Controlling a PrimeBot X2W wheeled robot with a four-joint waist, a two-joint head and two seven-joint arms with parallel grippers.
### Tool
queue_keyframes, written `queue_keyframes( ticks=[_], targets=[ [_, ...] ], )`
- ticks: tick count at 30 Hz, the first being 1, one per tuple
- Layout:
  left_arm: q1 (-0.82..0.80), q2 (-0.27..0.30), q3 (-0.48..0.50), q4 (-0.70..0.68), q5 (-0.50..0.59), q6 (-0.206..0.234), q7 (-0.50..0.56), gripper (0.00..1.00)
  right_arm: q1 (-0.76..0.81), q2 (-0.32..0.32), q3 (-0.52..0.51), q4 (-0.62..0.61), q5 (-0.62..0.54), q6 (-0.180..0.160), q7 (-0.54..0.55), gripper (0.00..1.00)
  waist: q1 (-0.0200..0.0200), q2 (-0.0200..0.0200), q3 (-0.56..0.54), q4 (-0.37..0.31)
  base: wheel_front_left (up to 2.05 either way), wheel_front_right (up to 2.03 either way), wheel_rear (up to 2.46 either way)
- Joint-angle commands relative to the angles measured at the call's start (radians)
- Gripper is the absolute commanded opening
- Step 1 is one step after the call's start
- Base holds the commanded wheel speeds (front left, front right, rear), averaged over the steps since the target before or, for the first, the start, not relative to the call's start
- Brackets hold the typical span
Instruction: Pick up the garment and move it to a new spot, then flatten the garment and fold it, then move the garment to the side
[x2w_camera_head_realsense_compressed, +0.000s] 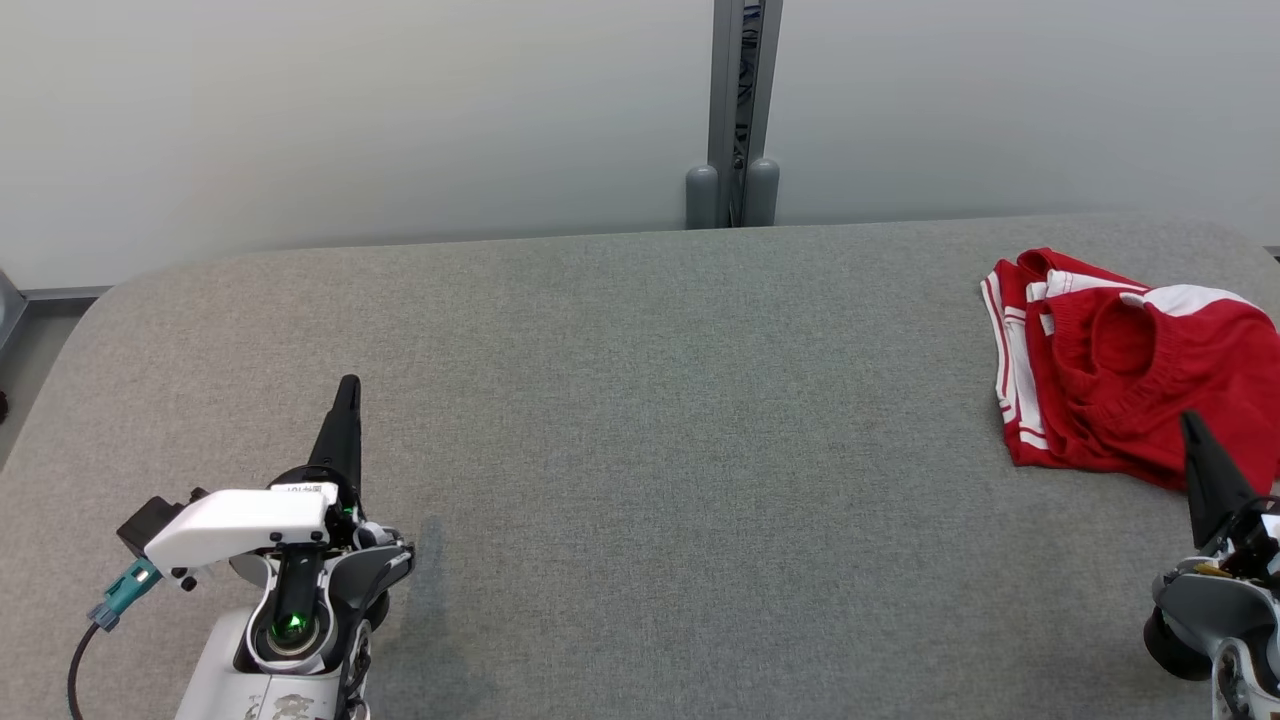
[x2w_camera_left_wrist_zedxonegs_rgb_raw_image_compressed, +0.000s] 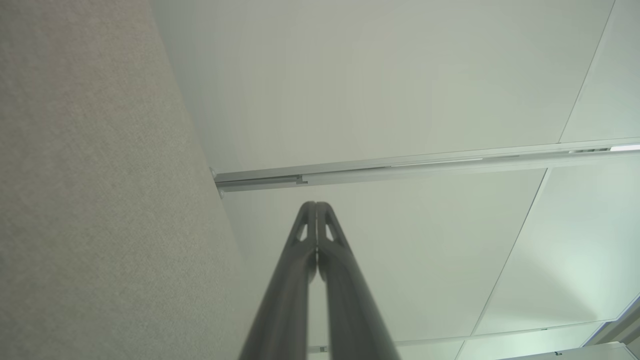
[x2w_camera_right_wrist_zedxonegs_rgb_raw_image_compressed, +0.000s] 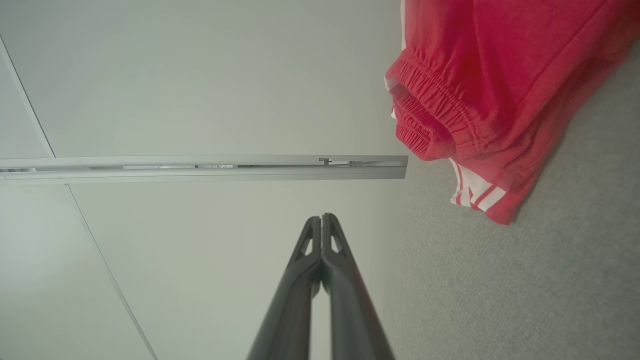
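The garment (x2w_camera_head_realsense_compressed: 1125, 375) is a folded pair of red shorts with white side stripes, lying at the far right of the grey table (x2w_camera_head_realsense_compressed: 640, 420); its elastic waistband shows in the right wrist view (x2w_camera_right_wrist_zedxonegs_rgb_raw_image_compressed: 480, 80). My right gripper (x2w_camera_head_realsense_compressed: 1190, 420) is shut and empty at the lower right, its tip over the garment's near edge; whether it touches the cloth I cannot tell. In the right wrist view its fingers (x2w_camera_right_wrist_zedxonegs_rgb_raw_image_compressed: 321, 220) are pressed together. My left gripper (x2w_camera_head_realsense_compressed: 348, 385) stands shut and empty at the lower left, far from the garment, fingers closed (x2w_camera_left_wrist_zedxonegs_rgb_raw_image_compressed: 316, 206).
A pale wall rises behind the table, with a grey vertical post (x2w_camera_head_realsense_compressed: 735, 110) at its middle. The table's left corner is rounded, with floor beyond it (x2w_camera_head_realsense_compressed: 30, 340). Wide bare cloth surface lies between the two grippers.
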Motion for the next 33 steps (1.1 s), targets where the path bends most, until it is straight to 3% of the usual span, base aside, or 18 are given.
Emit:
queue_keyframes(
  ticks=[1,33],
  targets=[
    [-0.02,0.005,0.004,0.001,0.0,-0.005,0.001,0.0,-0.008,-0.003,-0.005,0.003,0.001,0.0,0.003,0.0,0.0,0.0,0.0,0.0,0.0,0.0,0.0],
    [-0.02,0.005,0.004,0.0,0.0,-0.005,0.001,0.0,-0.008,-0.003,-0.004,0.003,0.001,0.0,0.003,0.0,0.0,0.0,0.0,0.0,0.0,0.0,0.0]
  ],
)
